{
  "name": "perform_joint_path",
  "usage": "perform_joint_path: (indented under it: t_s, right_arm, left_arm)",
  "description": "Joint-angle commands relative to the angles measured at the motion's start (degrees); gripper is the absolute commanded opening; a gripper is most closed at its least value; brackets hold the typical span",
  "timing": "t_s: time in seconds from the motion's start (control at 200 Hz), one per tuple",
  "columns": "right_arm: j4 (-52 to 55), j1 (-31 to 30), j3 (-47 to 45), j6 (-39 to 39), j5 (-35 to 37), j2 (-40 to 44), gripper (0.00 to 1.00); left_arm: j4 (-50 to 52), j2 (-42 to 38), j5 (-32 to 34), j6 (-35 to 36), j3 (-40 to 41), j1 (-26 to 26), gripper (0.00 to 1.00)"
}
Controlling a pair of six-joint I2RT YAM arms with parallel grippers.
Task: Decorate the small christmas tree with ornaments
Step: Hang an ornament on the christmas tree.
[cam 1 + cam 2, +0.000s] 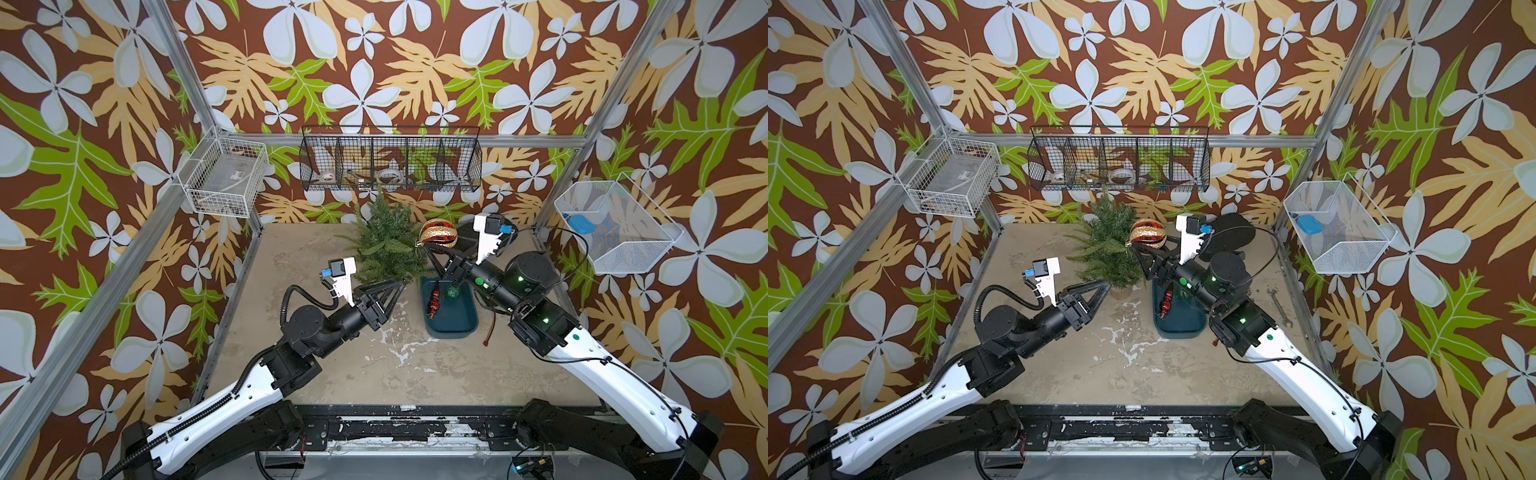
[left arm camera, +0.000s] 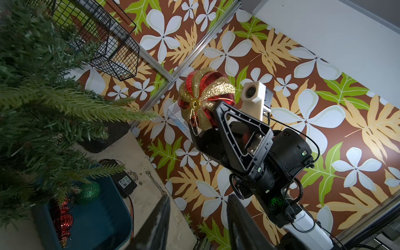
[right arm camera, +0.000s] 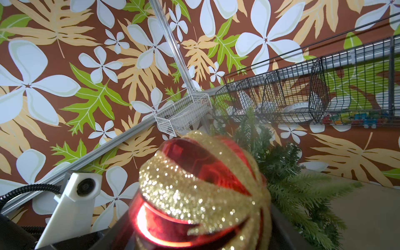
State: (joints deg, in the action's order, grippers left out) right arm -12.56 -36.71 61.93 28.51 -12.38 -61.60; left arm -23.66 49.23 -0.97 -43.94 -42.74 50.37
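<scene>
**Clerk:** Entry one, the surroundings?

**Me:** Tree [image 1: 384, 245], upright at the back middle of the table [image 1: 374, 374]. Tray [image 1: 453, 328] just beside it on my right; my right arm crosses above the tray and hides part of it. On the walls there is a black wire basket [image 1: 390, 158] behind the tree, a white wire basket [image 1: 224, 176] to my left and a white mesh basket [image 1: 615, 226] to my right. A wrench [image 1: 1280, 306] lies by the table's right edge, and a black power adapter [image 2: 125, 183] lies near the tray. Outer branch tips reach toward the ball I hold.

**Clerk:** Entry two, the arms?

**Me:** Right claw [image 1: 439, 246] is raised and clamped on the red-and-gold ball [image 1: 438, 233]. The ball's gold cap faces the tree's side; whether it touches the needles I cannot tell. Left claw [image 1: 400, 286] is raised too, aimed at the tree's upper branches, jaws parted and empty.

**Clerk:** Entry three, the count?

**Me:** Tree, one. Balls, two: the red-and-gold one in my grip, the green ball [image 1: 452, 293] in the tray. Red drop [image 1: 435, 301], one, in the tray near the green ball. Tray, one. Baskets, three. Wrench, one.
</scene>
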Motion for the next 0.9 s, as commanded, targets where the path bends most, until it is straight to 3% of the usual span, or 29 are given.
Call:
perform_joint_path:
  t_s: [0.0, 0.195, 0.34, 0.661, 0.891]
  right_arm:
    - [-3.4, 0.0, -0.12, 0.88, -2.56, 0.26, 0.69]
    - [-5.07, -0.03, -1.02, 1.95, -4.43, -0.26, 0.69]
    - [-5.93, -0.03, -1.11, 2.3, -5.33, -1.19, 0.69]
    - [-6.64, 0.03, -1.64, 2.78, -6.13, -1.05, 0.69]
    - [-6.8, 0.02, -1.73, 2.86, -6.34, -0.98, 0.69]
  left_arm:
    - [-3.12, 1.78, -3.41, 0.61, -0.44, -1.67, 0.44]
    - [-9.41, 6.01, -9.3, -0.88, -2.34, -5.27, 0.26]
    - [-10.12, 8.3, -10.74, 0.35, -4.69, -6.13, 0.21]
    - [-11.72, 10.51, -12.54, -0.53, -5.64, -7.13, 0.28]
    - [-12.83, 11.67, -13.7, -0.94, -6.38, -7.28, 0.2]
